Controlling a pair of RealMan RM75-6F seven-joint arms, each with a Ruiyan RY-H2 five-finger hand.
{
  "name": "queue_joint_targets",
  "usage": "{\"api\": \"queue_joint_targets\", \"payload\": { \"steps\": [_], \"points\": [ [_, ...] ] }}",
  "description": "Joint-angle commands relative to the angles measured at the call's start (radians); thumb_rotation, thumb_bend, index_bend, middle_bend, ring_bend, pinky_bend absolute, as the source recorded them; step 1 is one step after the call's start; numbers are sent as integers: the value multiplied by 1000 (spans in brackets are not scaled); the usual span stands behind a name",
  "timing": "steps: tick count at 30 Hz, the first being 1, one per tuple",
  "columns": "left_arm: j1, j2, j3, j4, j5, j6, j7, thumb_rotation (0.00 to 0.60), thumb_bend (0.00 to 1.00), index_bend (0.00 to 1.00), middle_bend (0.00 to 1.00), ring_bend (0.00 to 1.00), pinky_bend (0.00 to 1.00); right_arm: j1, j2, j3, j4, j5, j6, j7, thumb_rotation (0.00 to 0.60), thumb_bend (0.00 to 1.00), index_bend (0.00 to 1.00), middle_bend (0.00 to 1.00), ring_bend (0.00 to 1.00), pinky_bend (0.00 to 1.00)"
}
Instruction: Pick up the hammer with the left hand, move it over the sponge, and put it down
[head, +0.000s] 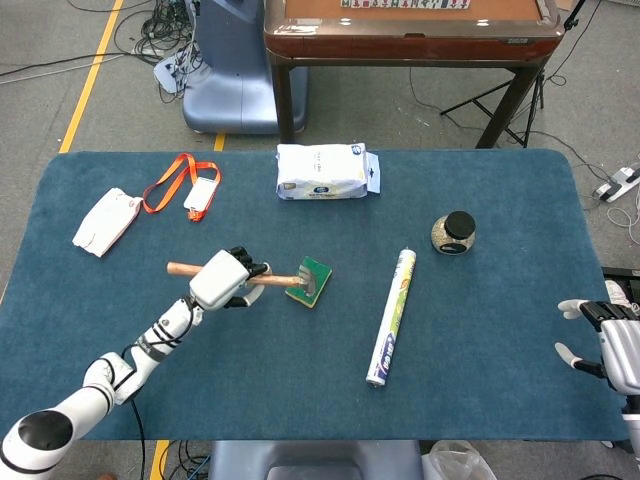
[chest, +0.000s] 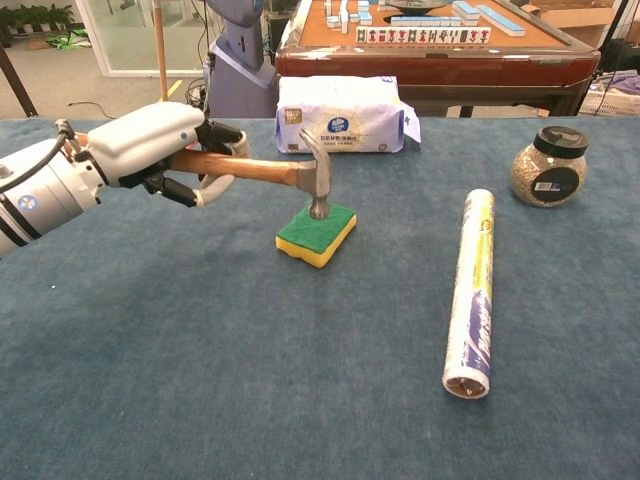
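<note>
The wooden-handled claw hammer sits clamped in my left hand, whose fingers wrap the handle partway along it. From there the handle runs level out to the steel head, which I see directly over the green-and-yellow rectangular sponge, its face at or just above the green top; I cannot tell whether they touch. To the right of the sponge lies a long rolled tube of printed wrap. My right hand hangs at the blue carpeted surface edge, far from the sponge, fingers spread and holding nothing.
</note>
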Motion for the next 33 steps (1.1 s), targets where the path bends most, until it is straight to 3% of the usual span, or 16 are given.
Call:
{"api": "queue_joint_targets", "payload": {
  "steps": [1,13,26,33],
  "points": [
    [-11,-41,20,70,6,2,-12,600,530,780,819,598,434,1,0,0,0,1,-2,-1,600,174,367,427,325,328],
    [-17,-135,-11,214,-66,3,-70,600,530,775,820,601,437,8,-4,0,-1,10,-17,-15,600,174,367,427,325,328],
    [-9,-199,74,328,-30,-37,-12,600,530,774,821,602,436,7,-4,2,-2,14,-16,-13,600,174,366,427,325,328],
    [-17,-189,20,307,-89,17,-74,600,530,774,822,602,436,7,-3,1,-1,11,-15,-11,600,174,367,427,325,328]
  ]
}}
